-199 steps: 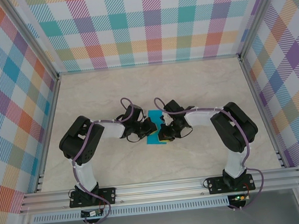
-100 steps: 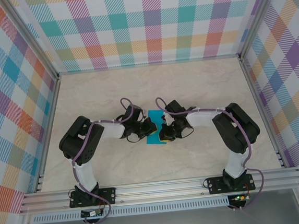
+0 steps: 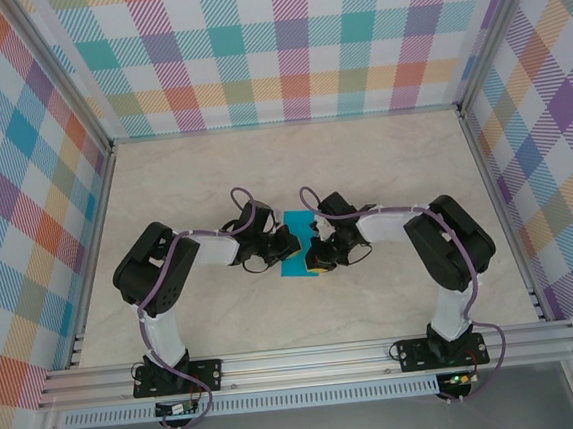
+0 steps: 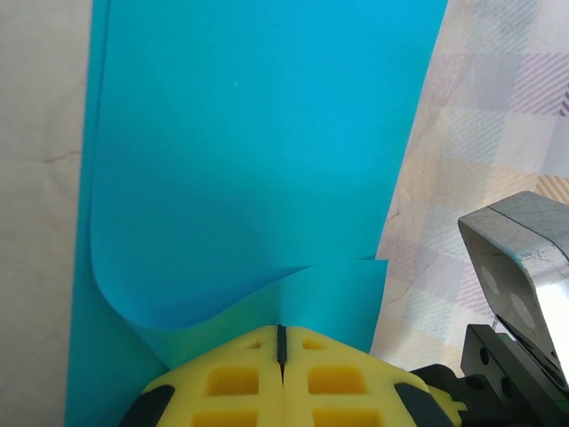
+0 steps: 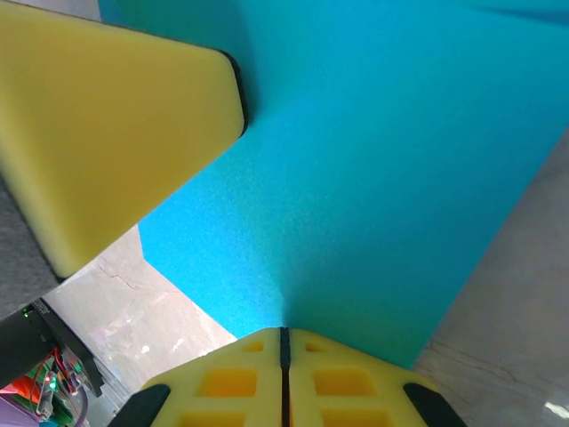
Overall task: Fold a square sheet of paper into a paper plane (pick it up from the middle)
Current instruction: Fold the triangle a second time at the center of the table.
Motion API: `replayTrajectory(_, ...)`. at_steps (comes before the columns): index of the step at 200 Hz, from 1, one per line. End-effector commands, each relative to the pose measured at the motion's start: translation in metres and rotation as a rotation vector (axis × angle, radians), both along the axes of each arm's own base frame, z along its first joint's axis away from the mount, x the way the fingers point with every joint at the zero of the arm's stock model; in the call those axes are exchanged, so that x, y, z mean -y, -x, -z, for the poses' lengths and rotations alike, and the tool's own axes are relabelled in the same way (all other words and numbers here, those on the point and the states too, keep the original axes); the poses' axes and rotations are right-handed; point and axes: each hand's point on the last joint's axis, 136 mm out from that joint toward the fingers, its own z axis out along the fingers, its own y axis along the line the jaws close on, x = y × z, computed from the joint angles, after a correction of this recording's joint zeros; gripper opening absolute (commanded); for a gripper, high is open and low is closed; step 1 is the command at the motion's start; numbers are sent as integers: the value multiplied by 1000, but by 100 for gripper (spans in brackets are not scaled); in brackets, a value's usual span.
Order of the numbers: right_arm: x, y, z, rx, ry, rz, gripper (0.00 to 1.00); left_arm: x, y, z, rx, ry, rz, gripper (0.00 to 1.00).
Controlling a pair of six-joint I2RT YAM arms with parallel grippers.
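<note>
Teal-blue and unmarked, the square sheet of paper [image 4: 249, 160] is held at the middle of the marbled table [image 3: 383, 166], one curled edge pinched in the clenched left gripper [image 4: 282, 342], the opposite side clamped in the closed right gripper [image 5: 284, 336], with open surface left around up to the plaid walls [image 3: 283, 54].

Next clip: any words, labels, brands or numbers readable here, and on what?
None readable.
sheet of paper: plain teal, no print.
left pincer, right pincer: unmarked yellow pads.
walls: checks only.
circuit board by the right arm's base: too small to read.
</note>
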Motion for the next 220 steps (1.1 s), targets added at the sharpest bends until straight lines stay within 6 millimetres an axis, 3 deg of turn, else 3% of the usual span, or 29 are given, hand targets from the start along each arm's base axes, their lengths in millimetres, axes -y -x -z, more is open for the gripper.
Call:
replayTrajectory(1, 5, 0, -1, 13, 3, 12, 8, -11, 13, 12, -35, -58, -5, 3)
replayTrajectory(30, 6, -2, -17, 48, -26, 17, 8, -12, 13, 14, -38, -61, -5, 2)
replayTrajectory(117, 18, 10, 17, -36, 20, 38, 2, -12, 13, 15, -38, -60, -5, 2)
replayTrajectory(172, 9, -2, -21, 42, -49, 35, 3, -12, 13, 14, -34, -63, -5, 2)
replayTrajectory(220, 21, 13, 3, -15, 6, 32, 3, -10, 11, 12, -31, -56, -2, 2)
